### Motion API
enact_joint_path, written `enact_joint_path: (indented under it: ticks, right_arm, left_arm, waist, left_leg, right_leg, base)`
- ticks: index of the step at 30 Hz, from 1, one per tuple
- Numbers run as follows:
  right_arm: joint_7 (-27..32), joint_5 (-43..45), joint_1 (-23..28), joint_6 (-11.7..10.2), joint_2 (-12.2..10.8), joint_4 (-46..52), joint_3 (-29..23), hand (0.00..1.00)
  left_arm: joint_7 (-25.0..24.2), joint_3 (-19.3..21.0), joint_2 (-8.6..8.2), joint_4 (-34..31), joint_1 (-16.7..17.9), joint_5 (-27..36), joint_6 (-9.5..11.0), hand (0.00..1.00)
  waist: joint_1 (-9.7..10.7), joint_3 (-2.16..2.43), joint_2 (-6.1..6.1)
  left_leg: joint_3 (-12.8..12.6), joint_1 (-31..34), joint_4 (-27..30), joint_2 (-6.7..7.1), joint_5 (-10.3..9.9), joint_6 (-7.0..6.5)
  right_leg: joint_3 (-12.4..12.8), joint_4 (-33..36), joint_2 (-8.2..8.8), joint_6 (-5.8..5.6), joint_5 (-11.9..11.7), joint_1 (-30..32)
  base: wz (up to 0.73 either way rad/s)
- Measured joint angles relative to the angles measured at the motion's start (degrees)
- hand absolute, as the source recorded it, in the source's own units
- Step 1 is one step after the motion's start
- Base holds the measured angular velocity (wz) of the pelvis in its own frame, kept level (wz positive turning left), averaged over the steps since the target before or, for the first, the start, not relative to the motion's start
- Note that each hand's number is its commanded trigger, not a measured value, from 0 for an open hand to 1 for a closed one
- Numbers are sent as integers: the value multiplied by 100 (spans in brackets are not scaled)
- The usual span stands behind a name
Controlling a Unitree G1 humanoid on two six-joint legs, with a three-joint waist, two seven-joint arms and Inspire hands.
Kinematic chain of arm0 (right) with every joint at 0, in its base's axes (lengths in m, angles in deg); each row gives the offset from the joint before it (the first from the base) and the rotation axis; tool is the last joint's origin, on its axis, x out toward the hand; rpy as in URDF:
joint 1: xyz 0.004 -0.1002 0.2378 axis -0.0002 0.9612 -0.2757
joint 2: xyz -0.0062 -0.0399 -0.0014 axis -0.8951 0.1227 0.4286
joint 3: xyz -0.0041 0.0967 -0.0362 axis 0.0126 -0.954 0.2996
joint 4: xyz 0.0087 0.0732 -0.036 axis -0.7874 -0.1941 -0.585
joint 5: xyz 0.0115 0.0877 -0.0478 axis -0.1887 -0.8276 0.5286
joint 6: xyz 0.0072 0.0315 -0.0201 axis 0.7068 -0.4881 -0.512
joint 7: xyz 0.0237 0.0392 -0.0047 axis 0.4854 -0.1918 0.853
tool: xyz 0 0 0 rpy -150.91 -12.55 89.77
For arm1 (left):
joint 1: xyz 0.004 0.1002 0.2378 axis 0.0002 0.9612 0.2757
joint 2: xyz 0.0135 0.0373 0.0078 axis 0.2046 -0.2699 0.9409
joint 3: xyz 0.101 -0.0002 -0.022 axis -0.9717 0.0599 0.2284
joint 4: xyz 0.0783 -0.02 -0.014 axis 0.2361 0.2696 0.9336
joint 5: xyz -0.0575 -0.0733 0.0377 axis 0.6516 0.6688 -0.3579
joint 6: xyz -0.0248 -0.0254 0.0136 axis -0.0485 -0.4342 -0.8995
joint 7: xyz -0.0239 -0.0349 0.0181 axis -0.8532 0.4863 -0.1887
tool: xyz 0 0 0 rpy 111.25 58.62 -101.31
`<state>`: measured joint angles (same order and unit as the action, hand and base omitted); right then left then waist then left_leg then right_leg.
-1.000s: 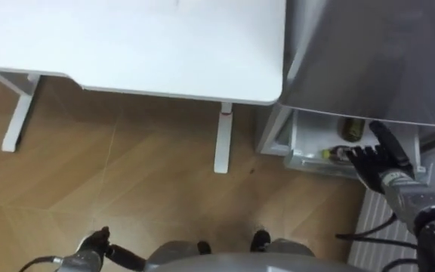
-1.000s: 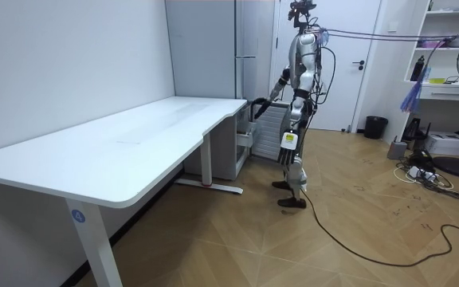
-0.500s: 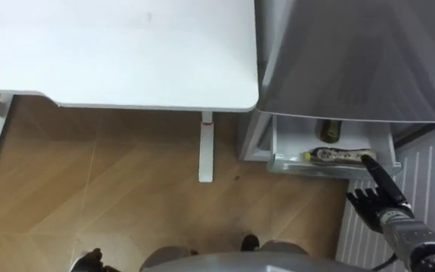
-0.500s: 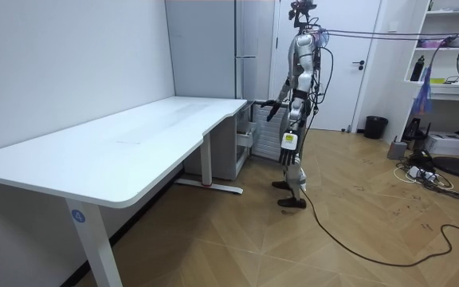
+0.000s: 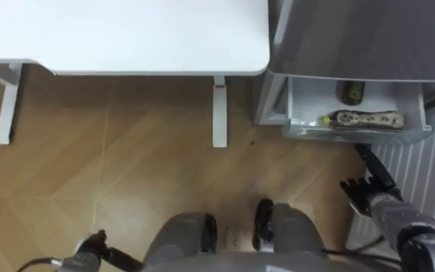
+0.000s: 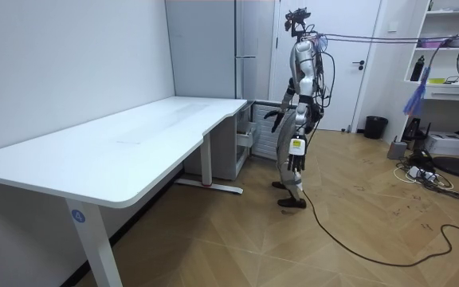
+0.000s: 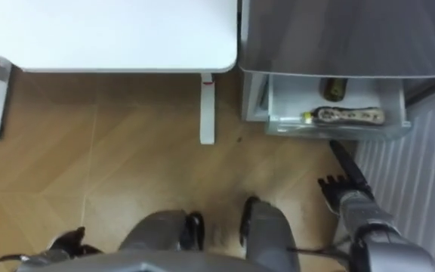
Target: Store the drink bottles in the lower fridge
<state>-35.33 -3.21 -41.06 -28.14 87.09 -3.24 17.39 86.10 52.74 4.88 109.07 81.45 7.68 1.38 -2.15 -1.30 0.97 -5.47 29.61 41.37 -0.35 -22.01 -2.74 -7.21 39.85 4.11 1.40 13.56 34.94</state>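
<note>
— Since a second ago the right hand [image 5: 370, 193] has drawn back out of the one pale open fridge drawer [image 5: 357, 134]. It hangs just below the front, fingers straight, holding nothing.
— The drinks?
— Two, both inside: a label-wrapped bottle [image 5: 362, 119] lying flat, a dark bottle [image 5: 352, 92] behind it.
— Then push the front's middle squarely with flat fingers. Left hand [image 5: 93, 245]?
— Low at its side; I can't tell its fingers.

White table [image 5: 127, 34], grey fridge [image 5: 368, 38], tan herringbone floor [image 5: 127, 181], black right hand [image 5: 368, 193], speckled bottle [image 5: 368, 119] (yellow cap).
</note>
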Motion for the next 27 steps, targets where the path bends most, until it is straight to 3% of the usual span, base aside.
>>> enact_joint_path:
  ticks: [9,14,23,27]
  right_arm:
    - [-96,-561,-293,-115,273,26,87,0]
    - [-130,-646,-754,-135,642,110,179,0]
    - [-321,-912,-1561,-399,917,661,173,0]
    - [-318,-904,-1585,-407,952,623,182,0]
  left_arm:
    - [40,-243,25,-14,-350,385,-14,0]
    - [126,-471,77,-17,-483,669,22,0]
    - [126,-559,143,-30,-491,1186,149,0]
    - [90,-565,205,-34,-481,1310,266,0]
  waist:
    - [-165,-1,-16]
    - [-253,-16,-53]
    - [-298,-42,-102]
    - [-281,-43,-101]
  left_leg:
    - [23,1762,1483,19,-296,-38]
    - [-6,2810,2292,25,-396,-83]
    - [22,3888,3348,106,-629,-115]
    - [63,4051,3571,110,-684,-114]
  right_leg:
    - [75,1367,183,21,270,1697]
    - [168,2162,280,58,356,2775]
    - [262,3267,409,129,628,3861]
    - [247,3501,475,143,714,4006]
  base:
    - [4]
    - [6]
    - [11]
    - [9]
